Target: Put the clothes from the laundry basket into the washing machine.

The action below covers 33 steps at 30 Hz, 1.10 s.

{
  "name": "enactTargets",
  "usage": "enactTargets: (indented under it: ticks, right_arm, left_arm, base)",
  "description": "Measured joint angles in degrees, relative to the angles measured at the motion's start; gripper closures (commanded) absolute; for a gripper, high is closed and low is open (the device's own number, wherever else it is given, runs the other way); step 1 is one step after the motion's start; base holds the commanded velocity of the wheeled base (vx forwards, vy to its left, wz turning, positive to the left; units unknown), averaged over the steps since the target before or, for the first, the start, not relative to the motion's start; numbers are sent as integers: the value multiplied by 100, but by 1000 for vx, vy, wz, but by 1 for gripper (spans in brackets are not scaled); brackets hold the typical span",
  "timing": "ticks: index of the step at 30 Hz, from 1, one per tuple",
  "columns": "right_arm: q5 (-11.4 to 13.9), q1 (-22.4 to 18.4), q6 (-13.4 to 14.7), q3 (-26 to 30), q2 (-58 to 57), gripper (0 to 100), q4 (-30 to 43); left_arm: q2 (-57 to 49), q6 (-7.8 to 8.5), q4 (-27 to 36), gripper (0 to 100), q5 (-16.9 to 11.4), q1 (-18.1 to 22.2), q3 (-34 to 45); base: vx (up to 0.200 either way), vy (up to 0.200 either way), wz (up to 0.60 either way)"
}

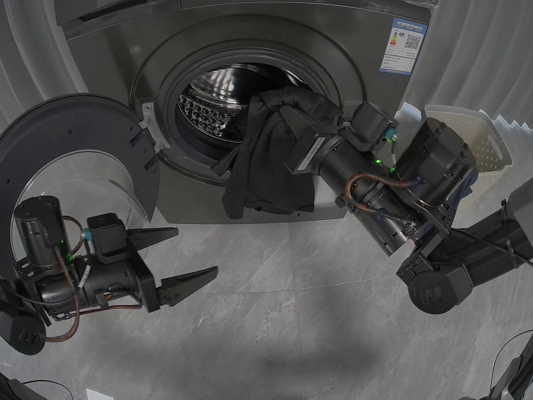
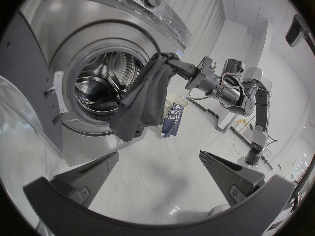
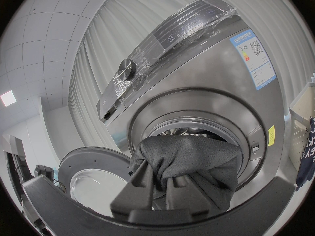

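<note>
- The right claw (image 3: 160, 176) is clamped on a bunched fold of the dark garment (image 1: 266, 162) and holds it at the right side of the washing machine's (image 1: 361, 56) round opening.
- Only the gripped top of the cloth sits level with the mouth of the drum (image 1: 216, 104). Most of it hangs outside, down past the lower rim of the opening and in front of the front panel, above the floor.
- The left claw (image 1: 197, 250) is spread wide and holds nothing. It hangs low over the floor, just in front of the swung-open door (image 1: 72, 140).
- The laundry basket (image 1: 483, 140) stands on the floor at the machine's right corner, with a navy garment (image 2: 172, 120) draped over its rim.
- Risk of a drop: if the claw lets go here, the heavier hanging part would likely drag the whole piece off the rim and onto the floor.
- Risk of a trailing hem: if the claw pushes in only a little, a tail could stay draped over the lip, where it would foul the door when it shuts.
- Risk of a knock: the right claw sits close to the right edge of the opening, so a push inward that is not centred could strike the rim or latch side.
- Risk of snagging: loose folds wrap round the fingers (image 3: 141, 184), so the cloth may cling and be pulled back out with the claw.
</note>
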Motion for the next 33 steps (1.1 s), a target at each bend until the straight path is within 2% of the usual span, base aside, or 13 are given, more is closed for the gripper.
enactTargets:
  ticks: [5,10,18,22,28,33]
  right_arm:
    - [-4,59,110,-190,46,100,115]
    - [-13,94,143,-138,44,100,101]
    - [-26,179,149,238,-105,100,46]
    - [-28,216,149,295,-166,100,33]
    - [-35,232,149,325,-207,100,-88]
    - [-35,267,149,433,-224,100,-123]
  left_arm:
    - [524,-68,-154,0,11,-149,-317]
    - [1039,-115,-468,0,71,-138,-640]
    - [1766,-338,-1398,0,510,-77,-1067]
    - [2000,-390,-1442,0,629,-69,-1237]
    - [2332,-512,-1623,0,950,-26,-1619]
    - [2597,-545,-1855,0,1163,41,-1930]
  base:
    - [0,0,0]
    - [0,0,0]
    - [0,0,0]
    - [0,0,0]
    - [0,0,0]
    - [0,0,0]
